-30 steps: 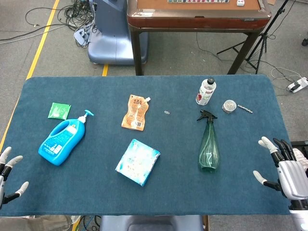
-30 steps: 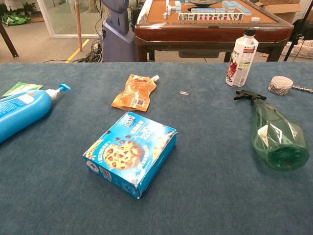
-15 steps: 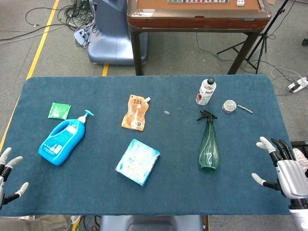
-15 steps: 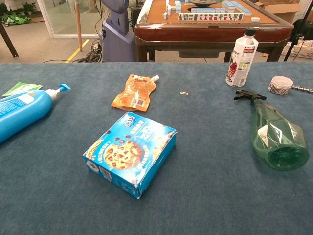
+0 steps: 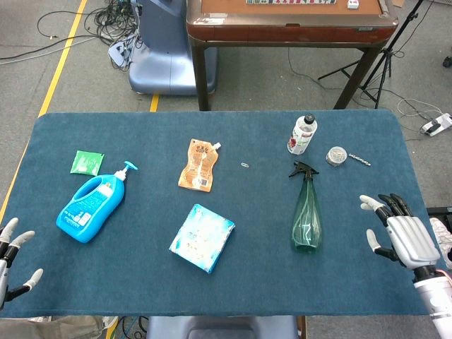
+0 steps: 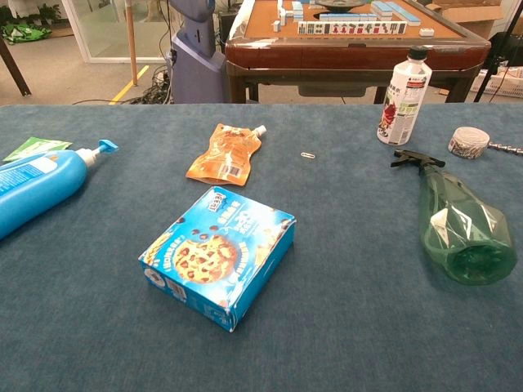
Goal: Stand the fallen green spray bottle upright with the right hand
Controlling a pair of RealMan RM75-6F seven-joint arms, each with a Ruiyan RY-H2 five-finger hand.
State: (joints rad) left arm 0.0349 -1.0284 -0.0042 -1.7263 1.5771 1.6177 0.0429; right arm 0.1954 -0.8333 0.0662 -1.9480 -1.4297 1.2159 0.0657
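The green spray bottle [image 5: 306, 212] lies flat on the blue table, its black trigger head pointing to the far side and its base toward me; the chest view shows it at the right [image 6: 459, 224]. My right hand [image 5: 400, 234] hovers over the table's right edge, well to the right of the bottle, fingers spread and holding nothing. My left hand [image 5: 10, 256] sits at the near left corner, fingers apart and empty. Neither hand appears in the chest view.
A white bottle [image 5: 302, 134] stands just beyond the sprayer's head, with a tape roll [image 5: 337, 156] to its right. A cookie box [image 5: 203, 237], an orange pouch [image 5: 198, 164], a blue pump bottle [image 5: 91, 202] and a green packet [image 5: 87, 162] lie further left.
My right hand has moved down and left over the table edge, toward the green spray bottle. The bottle and the left hand have not moved.
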